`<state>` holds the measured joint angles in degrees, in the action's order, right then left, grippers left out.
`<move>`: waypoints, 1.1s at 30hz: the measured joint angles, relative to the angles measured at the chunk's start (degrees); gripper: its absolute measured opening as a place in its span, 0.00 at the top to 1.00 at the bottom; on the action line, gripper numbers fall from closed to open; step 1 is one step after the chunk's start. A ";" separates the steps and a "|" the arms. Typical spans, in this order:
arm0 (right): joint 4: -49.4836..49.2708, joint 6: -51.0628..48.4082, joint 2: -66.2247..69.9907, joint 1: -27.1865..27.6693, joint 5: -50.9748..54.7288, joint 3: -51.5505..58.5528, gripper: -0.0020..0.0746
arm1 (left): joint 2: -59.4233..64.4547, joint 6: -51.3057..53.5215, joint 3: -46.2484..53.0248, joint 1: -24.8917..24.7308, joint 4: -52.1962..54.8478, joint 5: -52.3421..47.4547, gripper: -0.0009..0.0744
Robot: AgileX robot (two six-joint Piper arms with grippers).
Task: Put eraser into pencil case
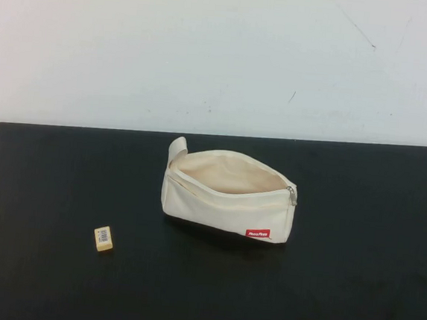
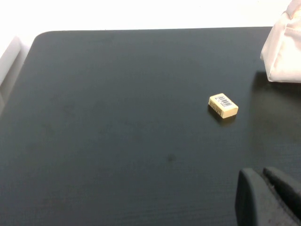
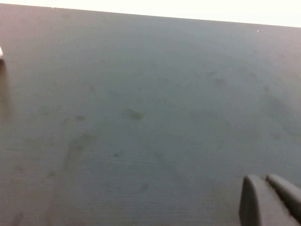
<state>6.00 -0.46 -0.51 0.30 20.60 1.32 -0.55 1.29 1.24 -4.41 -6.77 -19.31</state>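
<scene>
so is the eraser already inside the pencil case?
No, the eraser lies on the black table, apart from the unzipped pencil case; left gripper and right gripper show only in their wrist views, holding nothing.

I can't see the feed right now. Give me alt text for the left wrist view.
A small tan eraser with a barcode label lies alone on the black table, apart from the cream pencil case, whose end shows at the frame's edge. The left gripper is a dark shape in one corner, short of the eraser and holding nothing. The right gripper is not in this view.
</scene>
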 joint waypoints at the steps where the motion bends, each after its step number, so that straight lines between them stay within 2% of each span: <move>1: 0.04 0.00 0.00 0.00 0.00 0.00 0.97 | 0.00 0.00 0.00 0.00 0.00 0.00 0.99; 23: 0.04 0.00 0.00 0.00 0.00 0.00 0.97 | 0.00 0.13 0.00 0.00 0.33 0.91 0.99; 26: 0.04 0.00 0.00 0.00 0.00 0.00 0.97 | 0.00 0.13 0.29 0.00 0.53 6.85 0.99; 33: 0.04 0.00 0.00 0.00 0.00 0.00 0.97 | 0.00 0.13 0.29 0.00 0.53 33.36 0.99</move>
<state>6.04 -0.46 -0.51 0.30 20.60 1.32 -0.55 1.41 1.53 -4.41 -6.24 14.05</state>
